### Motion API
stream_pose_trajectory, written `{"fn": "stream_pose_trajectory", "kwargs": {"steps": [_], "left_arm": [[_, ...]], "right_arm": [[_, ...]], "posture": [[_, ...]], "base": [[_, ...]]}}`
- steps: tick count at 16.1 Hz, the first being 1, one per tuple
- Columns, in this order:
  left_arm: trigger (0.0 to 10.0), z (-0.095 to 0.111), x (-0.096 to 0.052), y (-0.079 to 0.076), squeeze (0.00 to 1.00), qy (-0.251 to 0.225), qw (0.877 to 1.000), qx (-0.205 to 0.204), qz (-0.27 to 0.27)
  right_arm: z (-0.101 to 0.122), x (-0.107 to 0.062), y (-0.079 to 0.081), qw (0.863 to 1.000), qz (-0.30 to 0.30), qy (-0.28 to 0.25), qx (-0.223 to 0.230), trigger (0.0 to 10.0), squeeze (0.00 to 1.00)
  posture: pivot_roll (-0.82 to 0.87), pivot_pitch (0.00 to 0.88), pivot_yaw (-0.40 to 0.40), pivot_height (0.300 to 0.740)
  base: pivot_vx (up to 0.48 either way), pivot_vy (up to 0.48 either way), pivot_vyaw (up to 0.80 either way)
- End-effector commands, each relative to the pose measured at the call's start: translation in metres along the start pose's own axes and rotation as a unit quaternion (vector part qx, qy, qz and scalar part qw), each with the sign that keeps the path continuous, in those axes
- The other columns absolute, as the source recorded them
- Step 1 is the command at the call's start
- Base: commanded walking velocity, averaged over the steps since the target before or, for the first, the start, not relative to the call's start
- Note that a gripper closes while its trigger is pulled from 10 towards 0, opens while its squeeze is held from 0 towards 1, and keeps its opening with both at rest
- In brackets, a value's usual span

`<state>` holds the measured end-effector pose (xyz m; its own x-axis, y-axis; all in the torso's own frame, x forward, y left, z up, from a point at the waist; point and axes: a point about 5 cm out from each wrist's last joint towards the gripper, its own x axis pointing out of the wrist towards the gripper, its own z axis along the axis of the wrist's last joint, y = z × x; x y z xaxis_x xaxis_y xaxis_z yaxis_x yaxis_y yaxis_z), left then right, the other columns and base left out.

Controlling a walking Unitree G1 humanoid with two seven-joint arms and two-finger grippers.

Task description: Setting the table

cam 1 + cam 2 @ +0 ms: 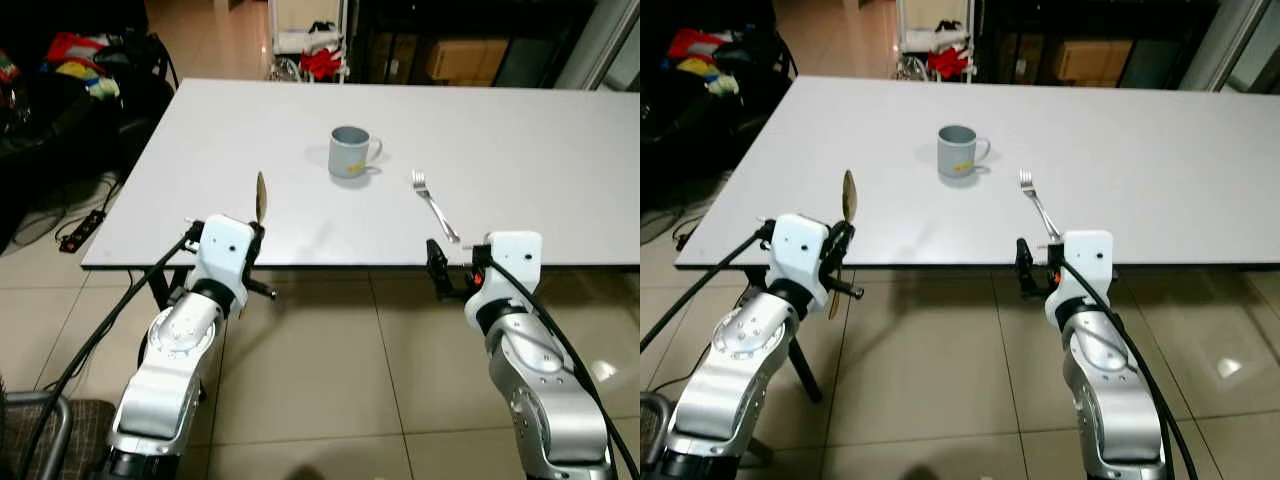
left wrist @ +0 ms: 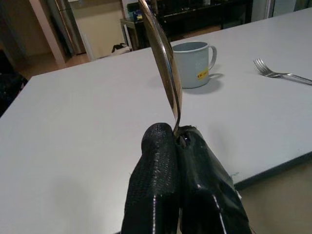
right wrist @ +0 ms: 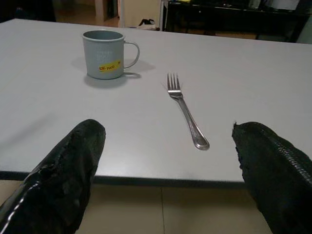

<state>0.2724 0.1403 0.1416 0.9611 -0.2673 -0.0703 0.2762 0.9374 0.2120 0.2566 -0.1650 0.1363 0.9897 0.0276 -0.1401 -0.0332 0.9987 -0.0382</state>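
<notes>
A white table (image 1: 540, 130) stands before me. On it sit a grey mug (image 1: 350, 152) with a yellow label, near the middle, and a silver fork (image 1: 434, 205) to its right, tines pointing away. My left gripper (image 1: 256, 236) hovers at the table's near edge, shut on the handle of a spoon (image 1: 261, 194) that stands upright; in the left wrist view the spoon (image 2: 165, 63) rises from the pinched fingers (image 2: 158, 161). My right gripper (image 3: 168, 131) is open at the near edge, just short of the fork's (image 3: 186, 111) handle end, with nothing between its fingers.
Dark furniture piled with coloured clothes (image 1: 75, 65) stands at the far left, with a power strip (image 1: 80, 231) and cables on the tiled floor. A rack with red items (image 1: 318, 55) sits beyond the table. A chair frame (image 1: 45, 425) is at my lower left.
</notes>
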Motion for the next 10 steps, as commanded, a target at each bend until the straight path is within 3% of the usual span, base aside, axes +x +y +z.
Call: {"fn": "stream_pose_trajectory", "kwargs": {"steps": [1,2,6,10], "left_arm": [[10.0,0.000,-0.001,0.000,0.00,0.004,1.000,0.005,0.003],[10.0,0.000,-0.002,0.002,0.00,0.005,1.000,0.005,0.008],[10.0,-0.002,-0.008,0.013,0.00,0.010,1.000,0.004,0.029],[10.0,-0.002,-0.009,0.012,0.00,0.014,1.000,0.011,0.026]], "right_arm": [[0.003,0.000,0.001,1.000,0.010,-0.006,0.001,10.0,0.00],[0.003,0.001,0.001,1.000,0.010,-0.005,0.001,10.0,0.00],[0.002,0.003,0.003,1.000,0.015,-0.004,0.002,10.0,0.00],[0.002,0.003,0.004,1.000,0.018,-0.003,-0.001,10.0,0.00]], "posture": [[0.12,0.000,-0.038,0.740],[0.13,0.000,-0.039,0.740],[0.14,0.000,-0.044,0.740],[0.14,0.000,-0.043,0.740]], "base": [[0.319,0.000,0.00],[0.330,0.000,0.00],[0.370,0.000,-0.77],[0.368,0.000,0.00]]}}
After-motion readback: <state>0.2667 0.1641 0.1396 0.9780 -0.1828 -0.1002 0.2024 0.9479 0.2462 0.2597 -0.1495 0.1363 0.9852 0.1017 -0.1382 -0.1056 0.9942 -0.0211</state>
